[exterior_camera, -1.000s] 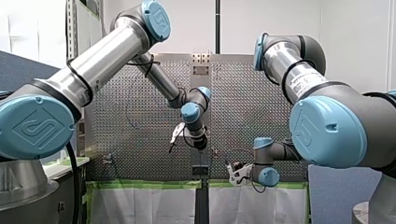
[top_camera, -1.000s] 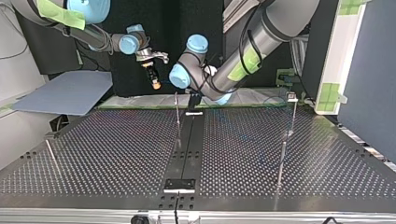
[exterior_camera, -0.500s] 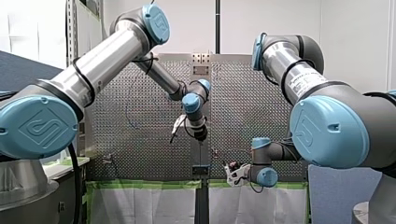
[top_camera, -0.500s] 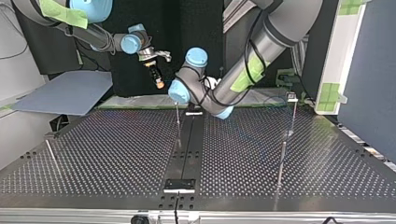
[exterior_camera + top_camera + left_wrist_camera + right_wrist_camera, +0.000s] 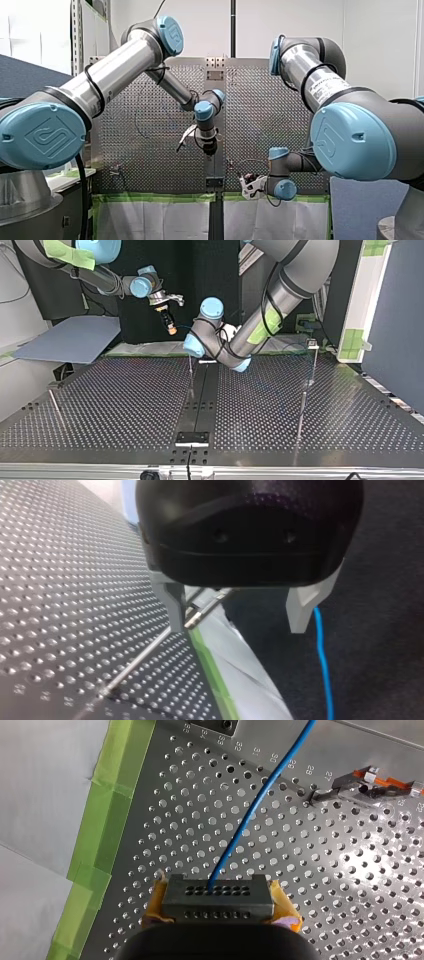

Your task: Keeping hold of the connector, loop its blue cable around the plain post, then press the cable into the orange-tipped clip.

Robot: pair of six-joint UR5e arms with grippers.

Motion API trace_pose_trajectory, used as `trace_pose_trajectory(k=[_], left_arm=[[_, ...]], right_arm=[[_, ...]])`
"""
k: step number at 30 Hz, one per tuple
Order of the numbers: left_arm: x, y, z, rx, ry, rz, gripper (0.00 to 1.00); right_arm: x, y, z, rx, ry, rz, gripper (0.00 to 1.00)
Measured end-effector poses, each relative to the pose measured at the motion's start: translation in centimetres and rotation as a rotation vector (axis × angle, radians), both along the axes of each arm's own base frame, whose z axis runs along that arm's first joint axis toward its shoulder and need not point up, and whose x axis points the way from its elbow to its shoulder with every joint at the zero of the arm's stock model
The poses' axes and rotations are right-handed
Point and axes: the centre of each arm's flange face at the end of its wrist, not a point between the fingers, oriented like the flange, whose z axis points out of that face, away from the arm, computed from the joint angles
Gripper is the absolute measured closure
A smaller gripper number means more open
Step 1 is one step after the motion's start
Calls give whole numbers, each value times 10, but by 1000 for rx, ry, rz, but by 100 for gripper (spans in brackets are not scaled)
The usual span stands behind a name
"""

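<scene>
Gripping the connector (image 5: 217, 892) between its yellow pads (image 5: 286, 909), our right gripper (image 5: 220, 912) is clenched on it above the table (image 5: 320, 885), near the green tape (image 5: 107, 820). The cable (image 5: 250, 815) leaves the connector's face and runs off across the holes, passing beside the clip (image 5: 372, 784) without touching it; we judge that no loop is made yet. Our left gripper (image 5: 236, 625) hangs released, one finger just beside a post (image 5: 150, 647); we cannot tell whether that is the plain one. The danger is that a wide swing would tauten the cable and drag the connector askew in the pads, or snag it on the clip or the left fingers.
</scene>
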Motion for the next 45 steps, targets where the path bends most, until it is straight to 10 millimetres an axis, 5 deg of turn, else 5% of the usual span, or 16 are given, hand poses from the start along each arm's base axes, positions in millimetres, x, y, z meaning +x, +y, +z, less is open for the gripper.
trace_pose_trajectory(k=[15,31,45], left_arm=[[13,4,30,19,58,2,0],[12,-1,-14,125,217,-53,0],[28,0,5,87,225,-39,0]], right_arm=[[3,1,0,2,-2,7,100],[7,2,1,3,-1,16,100],[11,3,2,1,0,25,100]])
